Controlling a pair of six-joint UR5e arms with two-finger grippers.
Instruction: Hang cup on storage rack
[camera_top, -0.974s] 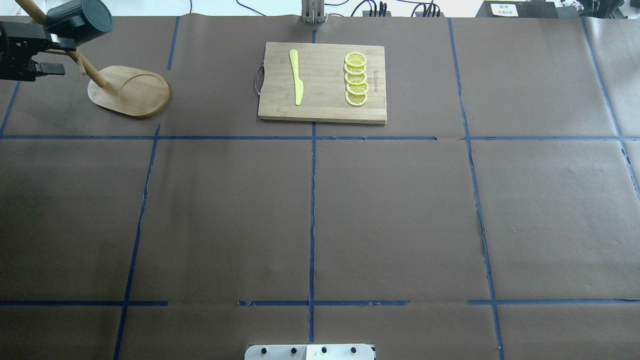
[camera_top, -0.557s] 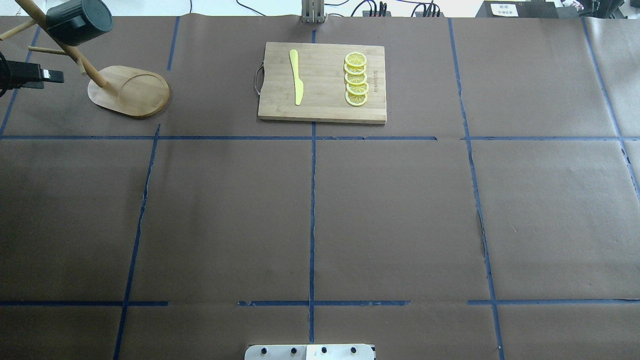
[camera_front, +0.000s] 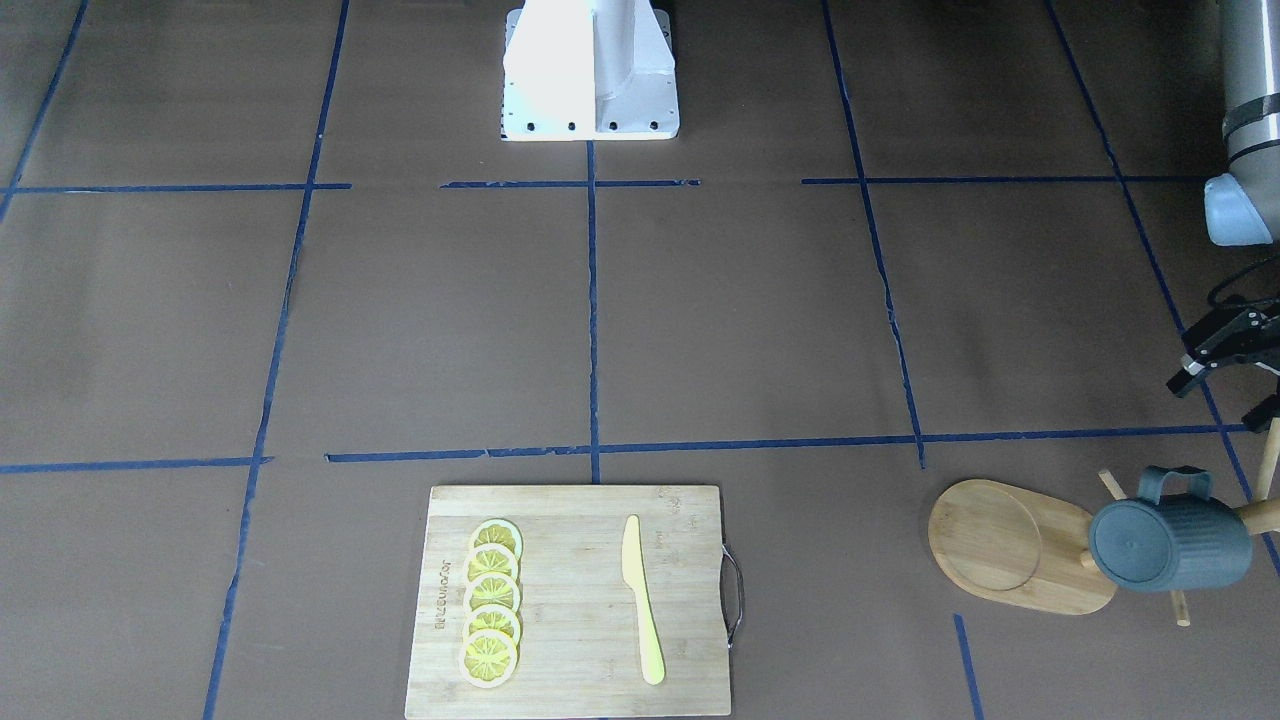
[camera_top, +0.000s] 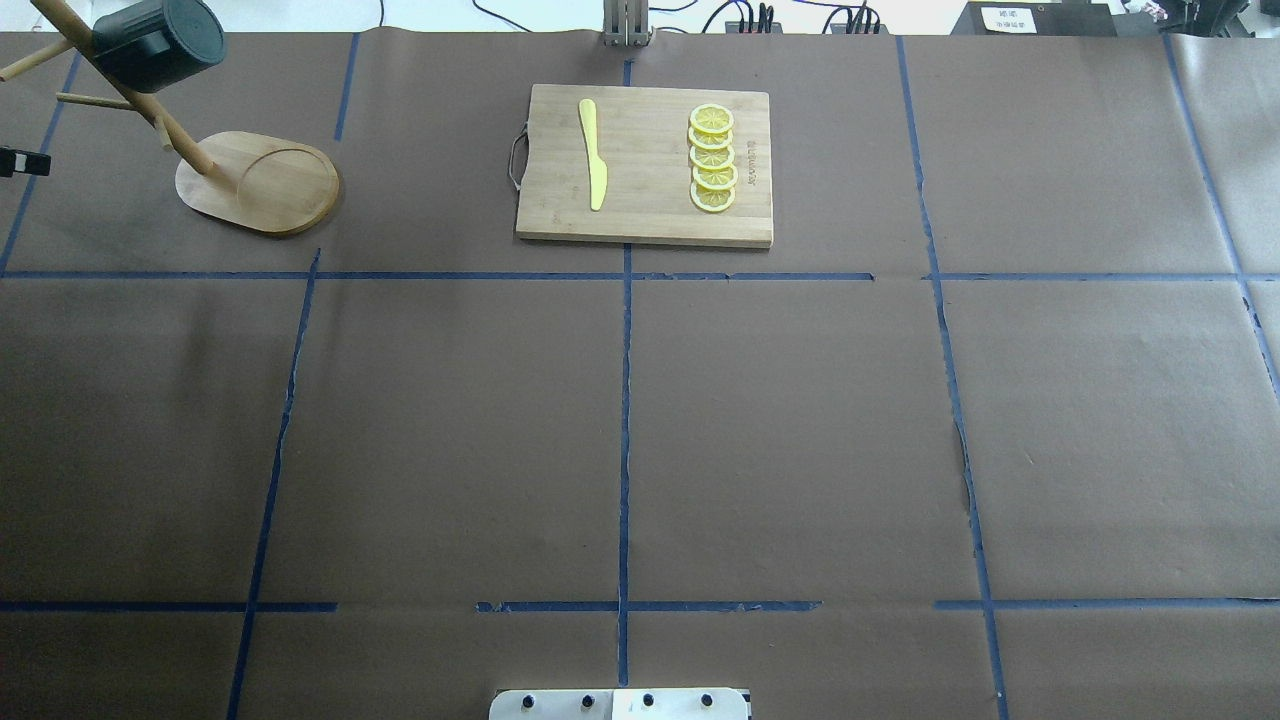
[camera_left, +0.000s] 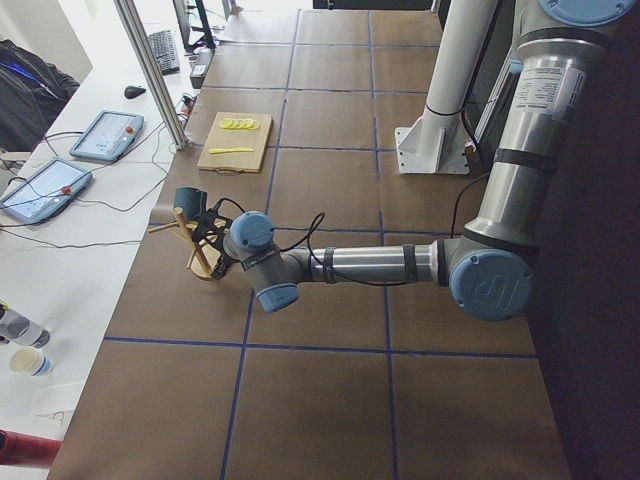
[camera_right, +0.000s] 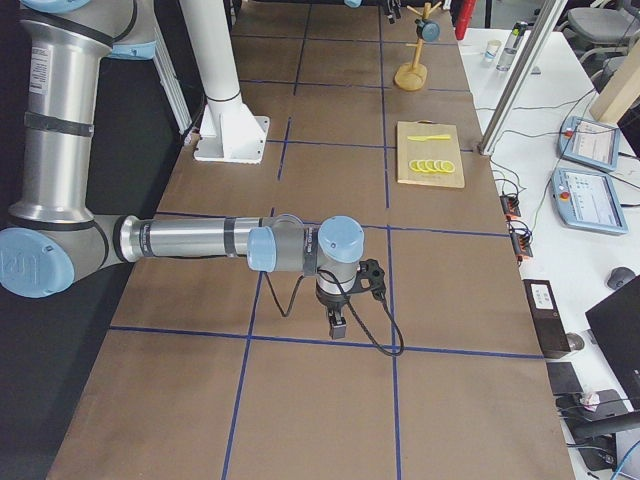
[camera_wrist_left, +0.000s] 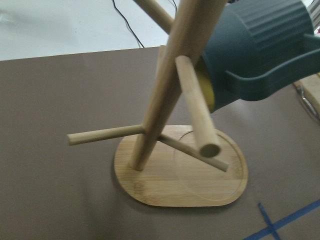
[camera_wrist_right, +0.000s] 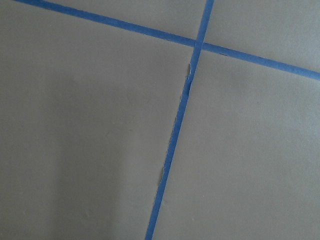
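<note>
The dark blue-grey ribbed cup (camera_top: 160, 40) hangs mouth-first on an upper peg of the bamboo storage rack (camera_top: 260, 185), bottom facing out. From the front, the cup (camera_front: 1170, 545) sits at the right end of the oval base of the storage rack (camera_front: 1000, 545). In the left wrist view the cup (camera_wrist_left: 255, 50) shows its yellow inside against the pole of the storage rack (camera_wrist_left: 180, 180). My left gripper (camera_front: 1218, 398) is open and empty, apart from the rack at the table's edge. My right gripper (camera_right: 337, 325) points down over bare table far away; I cannot tell its state.
A bamboo cutting board (camera_top: 645, 165) with a yellow knife (camera_top: 593, 155) and several lemon slices (camera_top: 712, 158) lies at the far middle. Blue tape lines (camera_top: 625, 440) cross the brown table cover. The robot's base plate (camera_top: 620, 704) sits at the near edge.
My left gripper has drawn back from the rack toward the table's left edge, nearly out of the overhead view. The cup stays hanging on its peg.
</note>
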